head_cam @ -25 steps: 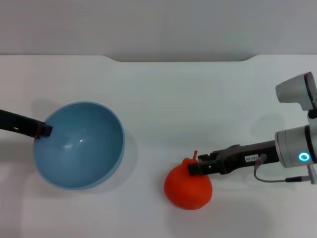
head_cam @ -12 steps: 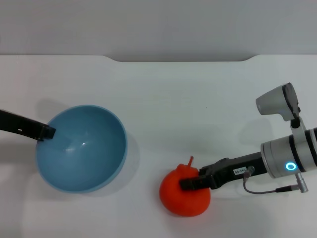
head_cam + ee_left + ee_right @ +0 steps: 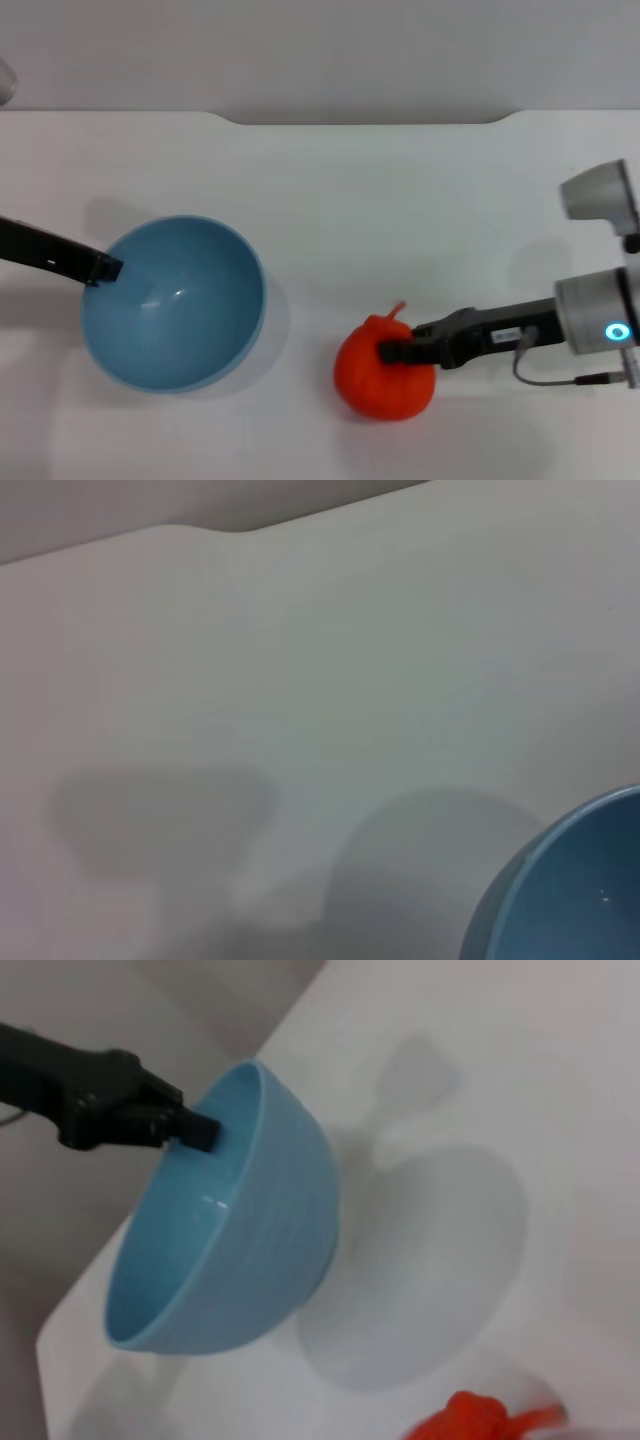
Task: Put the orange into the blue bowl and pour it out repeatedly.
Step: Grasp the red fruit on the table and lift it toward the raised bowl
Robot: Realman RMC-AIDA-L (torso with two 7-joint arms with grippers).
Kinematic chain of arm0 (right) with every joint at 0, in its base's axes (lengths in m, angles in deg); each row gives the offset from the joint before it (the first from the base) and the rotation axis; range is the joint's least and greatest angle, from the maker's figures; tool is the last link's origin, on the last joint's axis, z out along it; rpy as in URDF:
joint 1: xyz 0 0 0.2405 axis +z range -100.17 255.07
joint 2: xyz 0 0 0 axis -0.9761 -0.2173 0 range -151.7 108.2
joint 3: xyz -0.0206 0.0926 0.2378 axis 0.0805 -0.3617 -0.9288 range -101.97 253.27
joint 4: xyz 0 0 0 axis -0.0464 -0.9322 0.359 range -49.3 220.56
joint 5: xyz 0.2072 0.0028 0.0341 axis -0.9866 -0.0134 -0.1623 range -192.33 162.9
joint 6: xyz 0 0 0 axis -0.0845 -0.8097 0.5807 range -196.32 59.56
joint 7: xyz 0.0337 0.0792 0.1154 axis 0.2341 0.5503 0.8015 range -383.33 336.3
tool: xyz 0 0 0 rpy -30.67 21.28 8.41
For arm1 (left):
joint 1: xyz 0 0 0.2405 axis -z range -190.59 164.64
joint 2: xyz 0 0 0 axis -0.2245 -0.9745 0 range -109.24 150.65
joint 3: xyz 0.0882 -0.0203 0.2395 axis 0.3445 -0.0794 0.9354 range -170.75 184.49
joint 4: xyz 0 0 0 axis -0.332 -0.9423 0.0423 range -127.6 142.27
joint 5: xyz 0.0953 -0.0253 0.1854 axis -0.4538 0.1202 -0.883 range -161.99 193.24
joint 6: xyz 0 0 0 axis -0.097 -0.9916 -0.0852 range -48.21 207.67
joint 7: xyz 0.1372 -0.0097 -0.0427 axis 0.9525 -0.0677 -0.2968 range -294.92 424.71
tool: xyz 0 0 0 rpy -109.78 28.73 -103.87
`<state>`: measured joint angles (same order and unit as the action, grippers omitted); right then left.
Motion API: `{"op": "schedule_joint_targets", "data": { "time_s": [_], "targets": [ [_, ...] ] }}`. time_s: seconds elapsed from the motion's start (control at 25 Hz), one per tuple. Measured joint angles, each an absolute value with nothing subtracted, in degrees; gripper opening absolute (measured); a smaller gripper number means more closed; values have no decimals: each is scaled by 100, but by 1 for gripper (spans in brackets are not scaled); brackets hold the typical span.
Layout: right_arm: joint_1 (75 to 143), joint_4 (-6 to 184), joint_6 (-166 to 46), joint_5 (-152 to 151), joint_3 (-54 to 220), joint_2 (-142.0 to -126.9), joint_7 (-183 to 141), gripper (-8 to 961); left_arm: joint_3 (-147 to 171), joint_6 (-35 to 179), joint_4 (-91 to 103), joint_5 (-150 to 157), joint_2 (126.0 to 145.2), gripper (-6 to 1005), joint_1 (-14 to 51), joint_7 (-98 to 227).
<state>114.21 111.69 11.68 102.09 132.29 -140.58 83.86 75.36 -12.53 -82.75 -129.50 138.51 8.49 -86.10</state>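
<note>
The blue bowl point(image 3: 172, 303) is at the left in the head view, its opening facing up. My left gripper point(image 3: 108, 268) is shut on the bowl's left rim. The right wrist view shows the bowl point(image 3: 235, 1230) tilted and held above the table with its shadow beneath, and the left gripper point(image 3: 198, 1132) clamped on its rim. A part of the bowl point(image 3: 570, 890) shows in the left wrist view. The orange point(image 3: 383, 372) is at the lower middle right. My right gripper point(image 3: 392, 350) is closing on its top. The orange point(image 3: 470, 1418) also shows in the right wrist view.
The white table point(image 3: 400, 200) spreads all around. Its back edge point(image 3: 360, 122) has a shallow notch in the middle. The right arm's body point(image 3: 600, 310) stands at the right side.
The bowl has drifted a little to the right with the left gripper. The right gripper and the orange dipped left and toward me, then came back right and slightly away.
</note>
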Motion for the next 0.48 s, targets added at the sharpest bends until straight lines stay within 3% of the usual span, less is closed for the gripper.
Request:
{"op": "schedule_joint_targets", "data": {
  "time_s": [0.48],
  "targets": [
    [10136, 14114, 2991, 9322, 12907, -13956, 8650, 96, 8618, -1028, -7455, -12948, 13881, -1, 1597, -8768]
  ]
}}
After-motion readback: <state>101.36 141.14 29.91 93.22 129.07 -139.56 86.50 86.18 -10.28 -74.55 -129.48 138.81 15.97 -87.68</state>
